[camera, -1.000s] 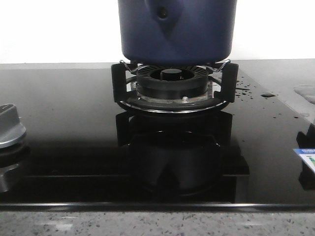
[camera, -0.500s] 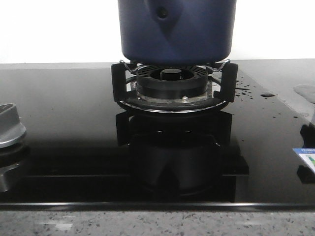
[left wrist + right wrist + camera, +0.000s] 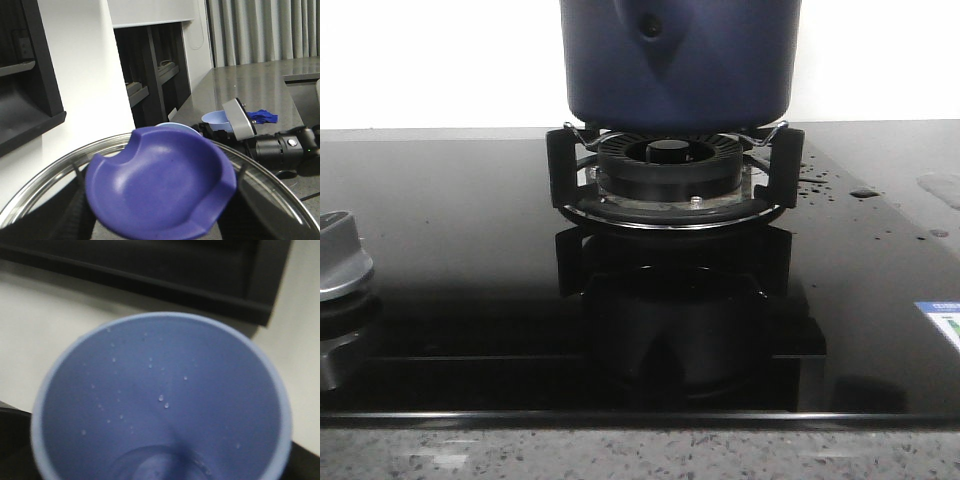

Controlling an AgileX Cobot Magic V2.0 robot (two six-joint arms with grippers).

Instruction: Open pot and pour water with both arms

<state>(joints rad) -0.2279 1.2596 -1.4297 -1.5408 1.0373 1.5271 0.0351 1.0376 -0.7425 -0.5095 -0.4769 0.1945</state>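
Note:
The dark navy pot (image 3: pixel 680 60) stands on the black burner (image 3: pixel 670 165) in the front view, its top cut off by the frame. In the left wrist view my left gripper (image 3: pixel 160 205) is shut on the violet-blue knob (image 3: pixel 160 180) of a glass lid with a steel rim (image 3: pixel 45 185), held up in the air and tilted; dark fingers (image 3: pixel 75 210) flank the knob. The right wrist view is filled by a light-blue cup (image 3: pixel 225 405) held in the air, with water droplets (image 3: pixel 161 398) on its wall and a little water (image 3: pixel 160 465) at the bottom. The right fingers are hidden.
Droplets (image 3: pixel 815 180) and a small puddle (image 3: pixel 865 192) lie on the black glass hob to the right of the burner. A silver control knob (image 3: pixel 340 255) sits at the left edge and a sticker (image 3: pixel 942 320) at the right. A counter with a blue bowl (image 3: pixel 216 119) shows behind the lid.
The dark and pale reflections at the right edge of the hob have slid off the glass. The pot and burner have not moved.

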